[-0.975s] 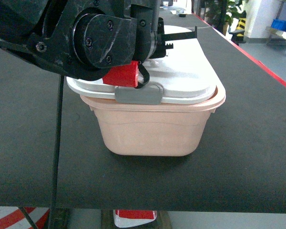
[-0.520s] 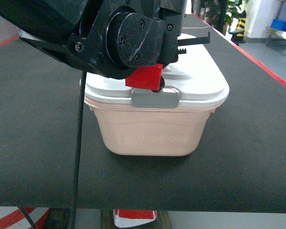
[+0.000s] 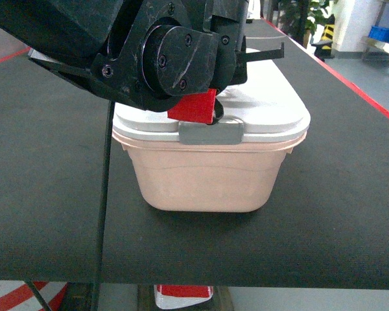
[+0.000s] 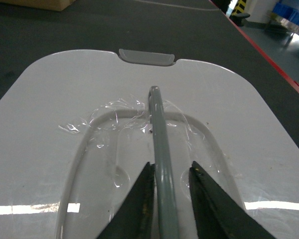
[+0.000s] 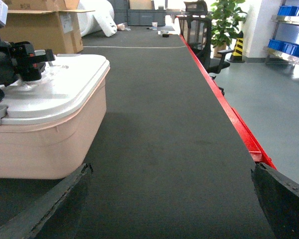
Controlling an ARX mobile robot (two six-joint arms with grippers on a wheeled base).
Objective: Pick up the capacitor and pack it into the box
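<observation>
While opening around the lid's upright grey handle (image 4: 162,164), the left gripper (image 4: 170,186) sits over the pale pink rectangular plastic tub (image 3: 204,178) | white lid (image 3: 272,107) on tub | right gripper (image 5: 169,199) spread wide, empty | capacitor unseen.

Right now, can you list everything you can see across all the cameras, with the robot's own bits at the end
box: one, pale pink tub, on the black tabletop, centre.
lid: one, white, lying on the box.
lid handle: one, grey, raised, on the lid's middle.
clasps: two seen, grey, at the lid's ends.
capacitor: none visible in any view.
tabletop: one, black with a red edge.
cardboard cartons: brown, at the far end.
blue bins: several, on shelving at right.
potted plant: one, green, background.
left gripper: black, fingers either side of the lid handle.
right gripper: black, open, clear of the box.
</observation>
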